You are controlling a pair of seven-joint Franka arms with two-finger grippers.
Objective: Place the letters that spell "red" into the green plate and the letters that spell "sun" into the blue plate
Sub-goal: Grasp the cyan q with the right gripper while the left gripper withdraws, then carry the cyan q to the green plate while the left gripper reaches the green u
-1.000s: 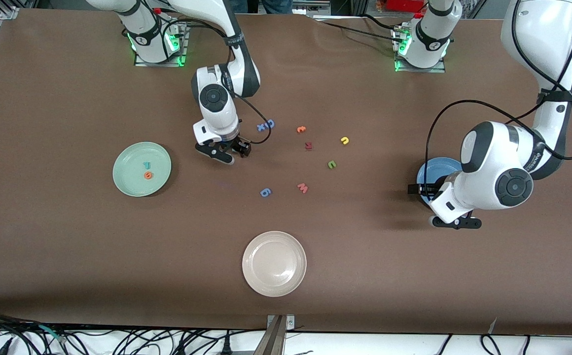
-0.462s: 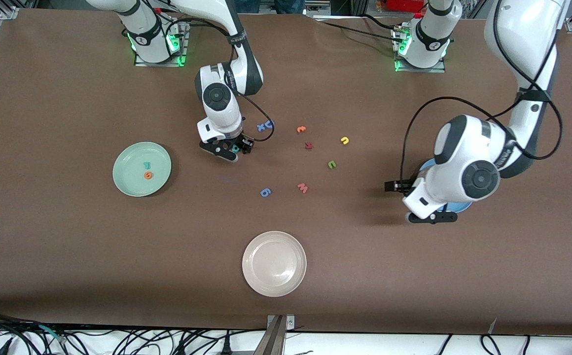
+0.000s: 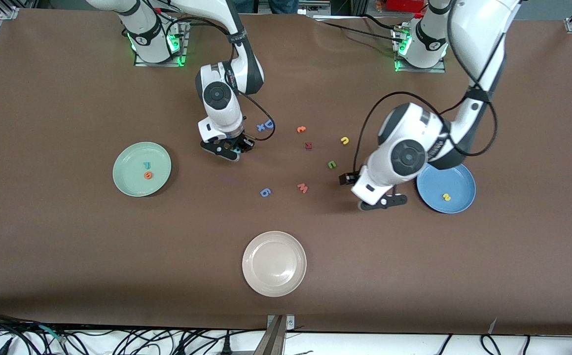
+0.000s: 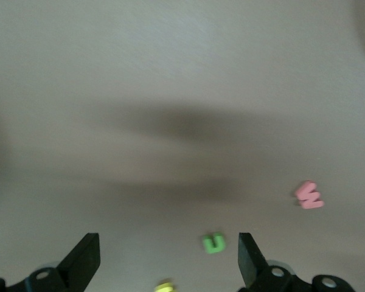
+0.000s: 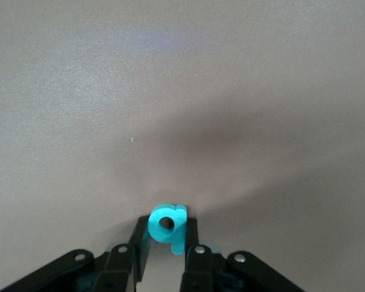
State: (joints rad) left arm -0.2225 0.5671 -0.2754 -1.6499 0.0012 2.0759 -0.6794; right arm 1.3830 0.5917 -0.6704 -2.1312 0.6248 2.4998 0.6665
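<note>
The green plate (image 3: pixel 124 183) holds a teal "r" (image 3: pixel 146 165) and an orange "e" (image 3: pixel 148 175). My right gripper (image 3: pixel 233 148) is low over the table between that plate and the scattered letters. It is shut on the teal "d" (image 5: pixel 168 226), which is pinched between its fingertips (image 5: pixel 191 228). The blue plate (image 3: pixel 459 181) holds a yellow "s" (image 3: pixel 446 196). My left gripper (image 3: pixel 368 190) hangs open over bare table beside the blue plate, holding nothing. The green "u" (image 3: pixel 332 164) and yellow "n" (image 3: pixel 344 141) lie on the table; the left wrist view shows that "u" (image 4: pixel 214 243).
A cream plate (image 3: pixel 274 264) sits near the front edge. Loose on the table's middle are a pink "w" (image 3: pixel 303 188), a blue letter (image 3: pixel 265 192), a dark red letter (image 3: pixel 308 145), an orange letter (image 3: pixel 301 129) and a blue "D" with an "x" (image 3: pixel 265 125).
The left arm swung from over the blue plate toward the table's middle, uncovering the plate and its yellow "s". The right gripper shut on the teal "d".
</note>
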